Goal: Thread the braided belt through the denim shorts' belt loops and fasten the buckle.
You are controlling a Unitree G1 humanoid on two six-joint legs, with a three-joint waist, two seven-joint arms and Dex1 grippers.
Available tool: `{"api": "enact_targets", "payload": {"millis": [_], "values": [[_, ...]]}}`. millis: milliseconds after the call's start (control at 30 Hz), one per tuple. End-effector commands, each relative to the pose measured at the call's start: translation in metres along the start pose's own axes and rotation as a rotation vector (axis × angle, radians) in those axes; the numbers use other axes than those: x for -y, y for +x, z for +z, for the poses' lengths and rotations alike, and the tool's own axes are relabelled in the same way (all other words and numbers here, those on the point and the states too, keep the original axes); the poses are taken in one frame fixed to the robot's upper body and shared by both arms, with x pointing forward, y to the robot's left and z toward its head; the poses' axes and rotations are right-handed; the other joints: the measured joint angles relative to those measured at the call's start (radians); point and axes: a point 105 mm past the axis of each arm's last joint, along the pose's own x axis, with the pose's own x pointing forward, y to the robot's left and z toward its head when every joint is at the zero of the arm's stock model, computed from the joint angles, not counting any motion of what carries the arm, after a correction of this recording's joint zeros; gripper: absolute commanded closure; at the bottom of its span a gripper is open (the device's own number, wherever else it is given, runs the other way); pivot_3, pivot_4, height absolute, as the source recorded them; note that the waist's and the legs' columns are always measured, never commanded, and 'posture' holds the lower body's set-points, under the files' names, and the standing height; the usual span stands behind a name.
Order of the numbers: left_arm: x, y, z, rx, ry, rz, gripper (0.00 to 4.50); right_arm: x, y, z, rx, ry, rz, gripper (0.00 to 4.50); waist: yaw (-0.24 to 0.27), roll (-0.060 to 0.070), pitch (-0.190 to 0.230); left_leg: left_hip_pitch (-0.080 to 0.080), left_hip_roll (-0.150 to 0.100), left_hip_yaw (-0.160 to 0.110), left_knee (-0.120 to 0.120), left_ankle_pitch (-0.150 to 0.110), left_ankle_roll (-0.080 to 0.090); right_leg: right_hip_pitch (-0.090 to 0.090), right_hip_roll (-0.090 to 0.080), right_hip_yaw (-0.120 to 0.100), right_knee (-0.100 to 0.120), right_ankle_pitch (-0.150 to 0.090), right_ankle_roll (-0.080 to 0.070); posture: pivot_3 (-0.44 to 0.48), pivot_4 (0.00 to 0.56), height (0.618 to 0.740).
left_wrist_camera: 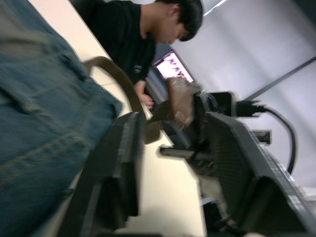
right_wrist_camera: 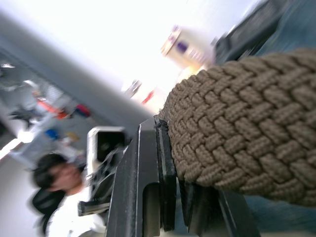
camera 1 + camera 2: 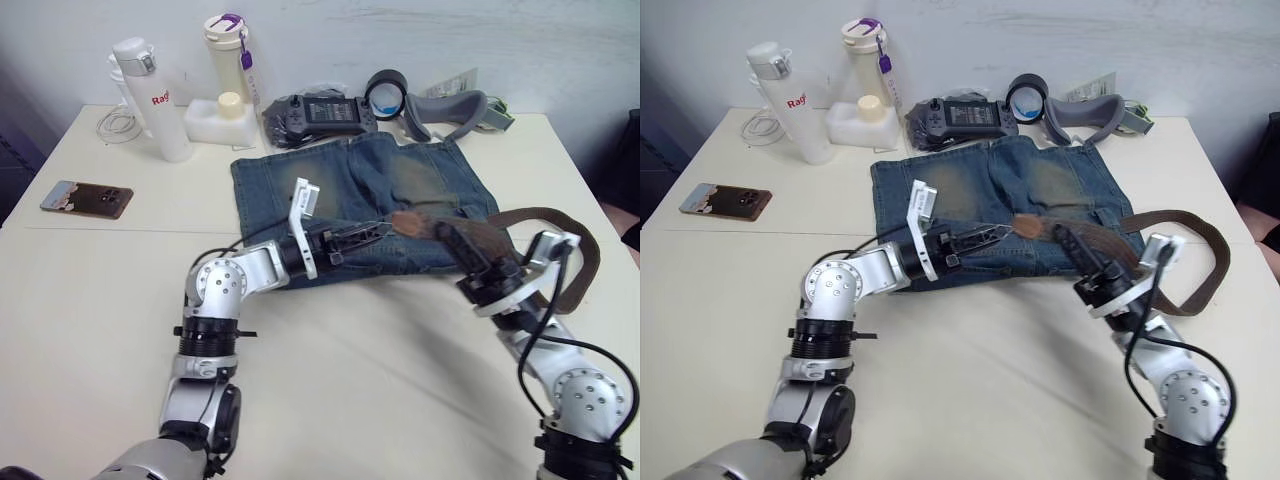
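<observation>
The denim shorts [image 3: 300, 190] lie flat at the middle back of the table, their near hem towards me. The braided belt [image 3: 560, 215] curves in a wide loop off the shorts' right side, and its tan tip [image 3: 405, 222] is held up above the denim. My right gripper [image 3: 447, 232] is shut on the belt [image 2: 237, 133] just behind that tip. My left gripper [image 3: 378, 231] is held well above the shorts' near edge, open, pointing at the tip [image 1: 180, 96] from the left and a short way from it. I cannot make out the belt loops or the buckle.
Along the back edge stand two white bottles [image 3: 150, 95], a white tub [image 3: 220, 120], a game controller [image 3: 320, 112], a tape roll [image 3: 385, 95] and a grey padded band [image 3: 450, 110]. A phone [image 3: 88, 198] lies at the left. A person [image 1: 133, 34] sits beyond the table's right side.
</observation>
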Motion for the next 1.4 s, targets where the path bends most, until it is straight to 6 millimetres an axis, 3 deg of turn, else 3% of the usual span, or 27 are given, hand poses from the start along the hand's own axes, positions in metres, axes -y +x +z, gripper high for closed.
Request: {"api": "enact_targets", "payload": {"millis": [33, 133, 267, 333, 433, 600, 733, 800, 900, 933, 1033, 1067, 1100, 1167, 1200, 1400], "values": [[0.020, 0.006, -0.013, -0.191, 0.330, -0.133, 0.22, -0.001, -0.016, 0.027, 0.044, -0.098, -0.034, 4.50, 0.002, 0.000, 0.000, 0.000, 0.000, 0.000, -0.001, 0.000, 0.000, 0.000, 0.000, 0.000, 0.000, 0.000, 0.000, 0.000, 0.150, 0.731], [0.038, 0.018, -0.030, -0.336, 0.615, -0.326, 0.04, -0.001, -0.036, 0.052, 0.062, -0.206, -0.108, 4.50, 0.018, 0.001, 0.000, 0.000, -0.001, 0.002, -0.001, 0.000, 0.000, 0.000, 0.000, 0.001, -0.001, 0.000, 0.000, 0.000, 0.150, 0.731], [0.028, 0.047, -0.049, -0.429, 0.889, -0.402, 0.04, -0.006, -0.048, 0.070, 0.099, -0.295, -0.164, 4.50, 0.027, 0.001, 0.000, 0.000, -0.002, 0.002, 0.001, 0.000, 0.002, 0.001, -0.001, 0.001, -0.006, 0.001, 0.001, 0.000, 0.150, 0.731], [0.021, 0.077, -0.051, -0.407, 1.020, -0.364, 0.04, -0.013, -0.050, 0.077, 0.127, -0.337, -0.185, 4.50, 0.026, 0.002, 0.000, 0.002, -0.002, 0.003, 0.000, -0.001, 0.003, 0.002, -0.003, 0.003, -0.006, 0.001, 0.001, 0.000, 0.150, 0.731], [0.002, 0.107, -0.062, -0.470, 1.208, -0.278, 0.04, -0.023, -0.054, 0.084, 0.165, -0.384, -0.216, 4.50, 0.026, 0.001, 0.000, 0.000, -0.002, 0.003, 0.000, -0.001, 0.005, 0.000, -0.003, 0.002, -0.006, 0.001, 0.002, 0.000, 0.150, 0.731], [-0.021, 0.135, -0.067, -0.515, 1.334, -0.104, 0.04, -0.045, -0.059, 0.089, 0.200, -0.446, -0.241, 4.50, 0.019, 0.001, 0.000, -0.002, -0.002, 0.004, 0.000, -0.002, 0.006, -0.004, -0.003, 0.003, -0.006, 0.001, 0.002, 0.000, 0.150, 0.731], [-0.040, 0.140, -0.067, -0.582, 1.452, 0.054, 0.04, -0.058, -0.061, 0.090, 0.209, -0.488, -0.266, 4.50, 0.021, 0.000, 0.001, -0.004, -0.002, 0.004, 0.000, -0.002, 0.007, -0.006, -0.005, 0.003, -0.004, 0.001, 0.002, 0.000, 0.150, 0.731], [-0.044, 0.140, -0.070, -0.608, 1.473, 0.063, 0.29, -0.059, -0.062, 0.091, 0.198, -0.507, -0.293, 4.50, 0.022, 0.000, 0.001, -0.004, -0.002, 0.004, 0.000, -0.002, 0.007, -0.006, -0.005, 0.003, -0.005, 0.001, 0.002, 0.000, 0.150, 0.731], [-0.045, 0.136, -0.077, -0.639, 1.456, 0.028, 1.20, -0.057, -0.061, 0.094, 0.179, -0.535, -0.343, 4.50, 0.022, 0.000, 0.001, -0.004, -0.002, 0.004, 0.000, -0.002, 0.007, -0.005, -0.006, 0.003, -0.004, 0.001, 0.002, 0.000, 0.150, 0.731], [-0.046, 0.133, -0.080, -0.650, 1.437, 0.003, 1.69, -0.056, -0.060, 0.095, 0.170, -0.540, -0.354, 4.50, 0.021, 0.000, 0.001, -0.004, -0.002, 0.004, 0.000, -0.002, 0.007, -0.005, -0.006, 0.003, -0.004, 0.001, 0.002, 0.000, 0.150, 0.731], [-0.044, 0.113, -0.094, -0.700, 1.274, -0.144, 2.98, -0.053, -0.054, 0.093, 0.103, -0.551, -0.375, 4.50, 0.019, 0.000, 0.000, -0.003, -0.002, 0.005, 0.000, -0.002, 0.007, -0.006, -0.005, 0.003, -0.004, 0.001, 0.002, 0.000, 0.150, 0.731], [-0.043, 0.107, -0.097, -0.706, 1.234, -0.188, 3.06, -0.052, -0.052, 0.091, 0.080, -0.553, -0.378, 4.50, 0.019, 0.000, 0.000, -0.003, -0.002, 0.005, 0.000, -0.002, 0.007, -0.006, -0.005, 0.003, -0.004, 0.001, 0.002, 0.000, 0.150, 0.731], [-0.042, 0.101, -0.099, -0.712, 1.213, -0.219, 3.57, -0.052, -0.051, 0.089, 0.061, -0.550, -0.381, 4.50, 0.017, 0.001, 0.000, -0.003, -0.002, 0.005, -0.001, -0.001, 0.006, -0.006, -0.005, 0.003, -0.004, 0.001, 0.002, 0.000, 0.150, 0.731], [-0.042, 0.074, -0.101, -0.736, 1.176, -0.286, 4.26, -0.046, -0.046, 0.079, -0.028, -0.514, -0.394, 4.50, 0.007, 0.003, -0.001, -0.003, -0.001, 0.006, -0.001, -0.001, 0.005, -0.007, -0.003, 0.004, -0.004, 0.000, 0.001, 0.000, 0.150, 0.731], [-0.041, 0.065, -0.101, -0.742, 1.165, -0.304, 4.46, -0.044, -0.045, 0.074, -0.064, -0.493, -0.400, 4.50, 0.004, 0.003, -0.001, -0.003, 0.000, 0.006, -0.001, -0.001, 0.005, -0.006, -0.002, 0.004, -0.003, 0.000, 0.001, 0.000, 0.150, 0.731], [-0.033, 0.004, -0.109, -0.808, 1.072, -0.283, 4.46, -0.023, -0.054, 0.044, -0.223, -0.402, -0.522, 4.50, -0.007, 0.004, -0.002, 0.000, 0.002, 0.004, -0.001, 0.000, 0.005, -0.003, -0.001, 0.004, -0.002, -0.001, -0.001, 0.000, 0.150, 0.731]]}}
